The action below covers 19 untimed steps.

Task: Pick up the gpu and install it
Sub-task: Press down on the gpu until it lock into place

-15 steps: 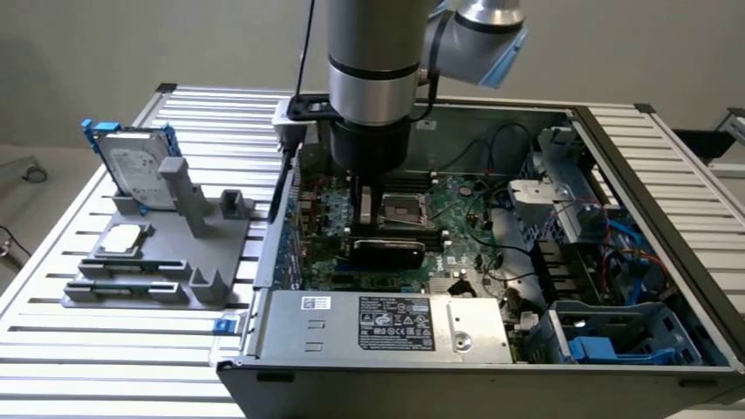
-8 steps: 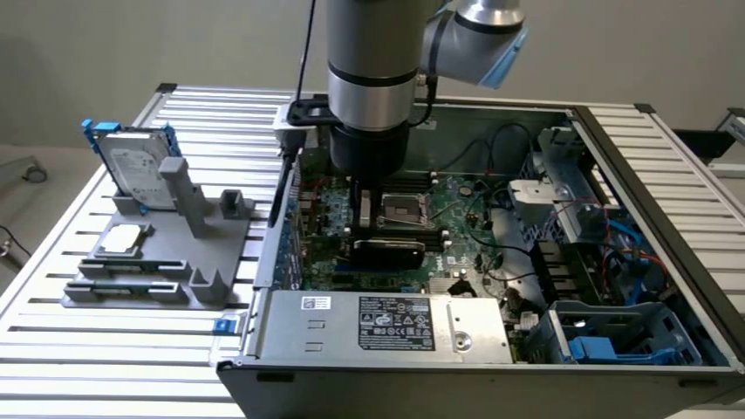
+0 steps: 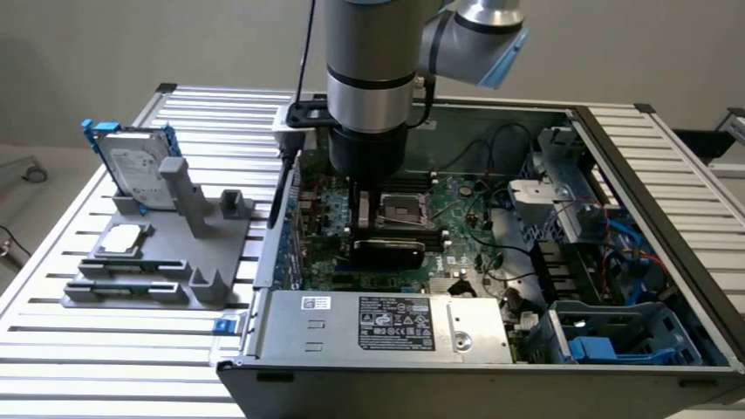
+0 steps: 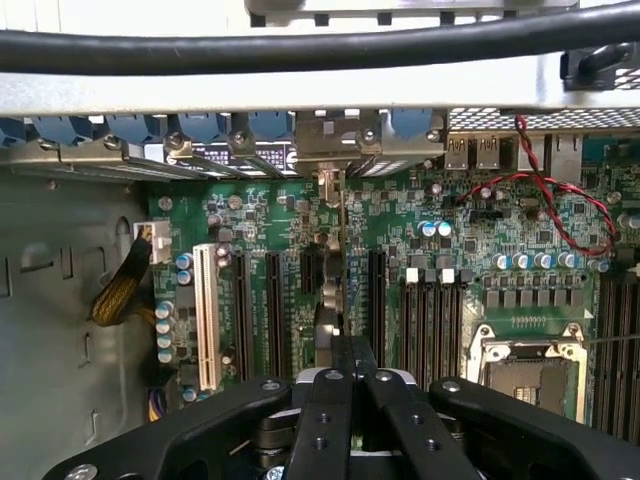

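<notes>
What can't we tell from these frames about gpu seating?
- Wrist view: the gpu is edge-on; its own body and the pincer hide the connector edge and slot.
- Exterior view: slot contact is hidden under the gpu's black shroud.
- Seated or not: cannot tell.

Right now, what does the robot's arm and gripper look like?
The arm is a silver-grey metal tube with black ring bands and a light blue joint cap. A black cable runs alongside it. The gripper is matte black, with bolted finger links.
</notes>
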Tool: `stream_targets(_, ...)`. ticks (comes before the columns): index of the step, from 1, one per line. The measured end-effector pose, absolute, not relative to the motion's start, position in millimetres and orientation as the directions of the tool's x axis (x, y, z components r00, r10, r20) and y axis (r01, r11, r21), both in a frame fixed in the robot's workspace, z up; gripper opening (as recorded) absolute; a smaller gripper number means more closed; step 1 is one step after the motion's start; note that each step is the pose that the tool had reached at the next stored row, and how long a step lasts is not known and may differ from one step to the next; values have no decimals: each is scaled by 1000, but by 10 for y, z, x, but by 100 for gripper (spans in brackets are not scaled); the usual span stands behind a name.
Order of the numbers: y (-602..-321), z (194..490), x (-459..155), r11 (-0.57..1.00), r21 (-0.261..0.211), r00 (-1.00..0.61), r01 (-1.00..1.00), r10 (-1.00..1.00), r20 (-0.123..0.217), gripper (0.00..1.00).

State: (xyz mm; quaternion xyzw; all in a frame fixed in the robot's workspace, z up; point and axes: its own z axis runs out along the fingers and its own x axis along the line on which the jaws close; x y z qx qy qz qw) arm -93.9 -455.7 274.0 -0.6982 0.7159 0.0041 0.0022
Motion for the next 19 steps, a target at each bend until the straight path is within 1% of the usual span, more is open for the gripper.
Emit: stream_targets(19, -4531, 2673, -941, 25, 3, -25, -1000, -1000, -13, 11)
